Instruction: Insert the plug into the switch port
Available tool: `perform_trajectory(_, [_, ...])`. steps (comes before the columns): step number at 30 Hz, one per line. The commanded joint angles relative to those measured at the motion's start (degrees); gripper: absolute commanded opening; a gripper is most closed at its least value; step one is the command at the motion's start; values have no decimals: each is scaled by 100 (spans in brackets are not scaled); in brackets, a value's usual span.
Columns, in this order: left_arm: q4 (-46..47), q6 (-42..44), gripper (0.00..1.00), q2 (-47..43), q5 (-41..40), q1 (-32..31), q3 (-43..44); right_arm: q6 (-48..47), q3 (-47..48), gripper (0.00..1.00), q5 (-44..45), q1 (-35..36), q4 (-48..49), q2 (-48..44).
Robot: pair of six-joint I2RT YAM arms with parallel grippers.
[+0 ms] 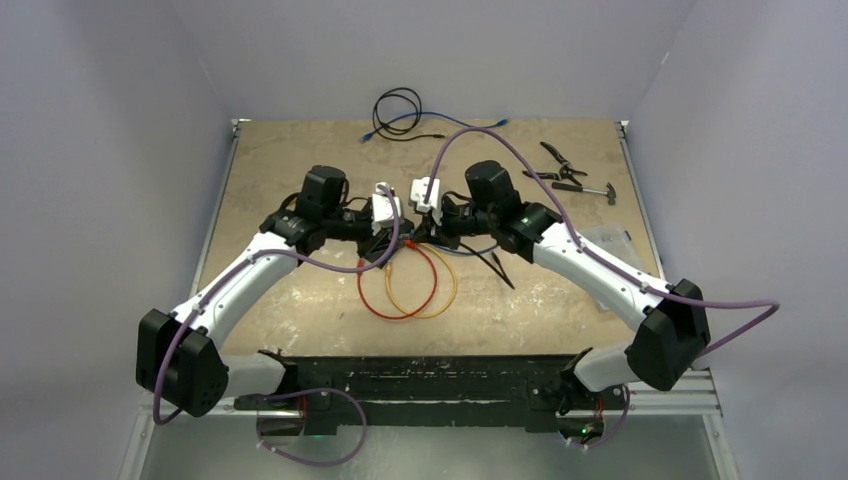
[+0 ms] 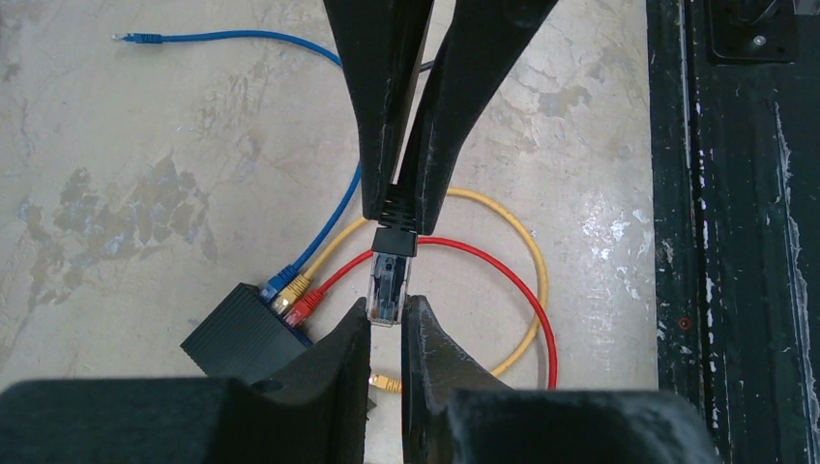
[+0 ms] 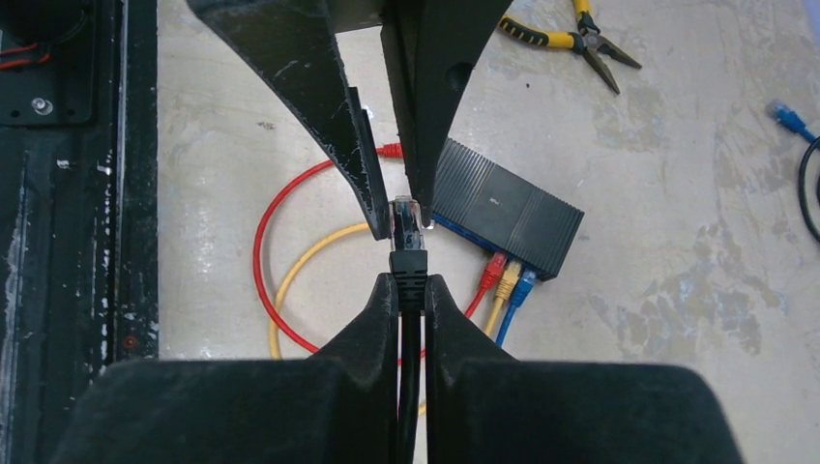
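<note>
Both arms meet over the middle of the bench [image 2: 116,174], jaws tip to tip, with the plug [image 2: 392,290] caught between them.

Left jaws: narrow, clamped on the clear head of the plug. The left wrist view shows the head pinched at their tips.

Right jaws: narrow, clamped on the black boot [image 3: 408,263] just behind the clear head, with the black cable running back between them. The grip is plain in the right wrist view.

The plug is held off the bench, with its long axis in line with both sets of jaws. It touches nothing but the jaws and is in no socket.

The switch [image 2: 242,333] lies flat on the bench – below the jaws and off to one side, apart from the plug. Three leads are already seated side by side along one long edge: the blue cable [image 2: 329,222], the yellow cable [image 2: 527,242] and the red cable [image 2: 541,309]. The red and yellow cables loop across the bench under the plug, and the blue one trails away to a loose end. From these views I cannot tell which sockets remain free.

Elsewhere, the pliers [image 3: 571,29] with yellow-and-black handles lie to the left of the switch, apart from it. A coiled black lead [image 1: 398,105] sits beyond the far edge, and a black rail [image 2: 735,232] runs along the near edge.
</note>
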Motion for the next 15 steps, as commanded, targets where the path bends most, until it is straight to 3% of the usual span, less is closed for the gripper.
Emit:
perform_trajectory(1, [-17,112,0,27,132,-43,248,-60,198,0,48,54,66,52])
perform_trajectory(3, [57,-31,7,27,-52,-43,219,-39,117,0,136,58,126,46])
perform_trajectory(7, [387,-552,37,10,-664,-35,48,93,-277,0,393,57,503,-13])
perform_trajectory(9, [628,-825,46,-15,-908,-34,-60,225,-579,0,576,51,771,-51])
perform_trajectory(15, [1078,-1786,56,-14,-2030,15,-224,684,-1379,0,1221,55,1664,-183])
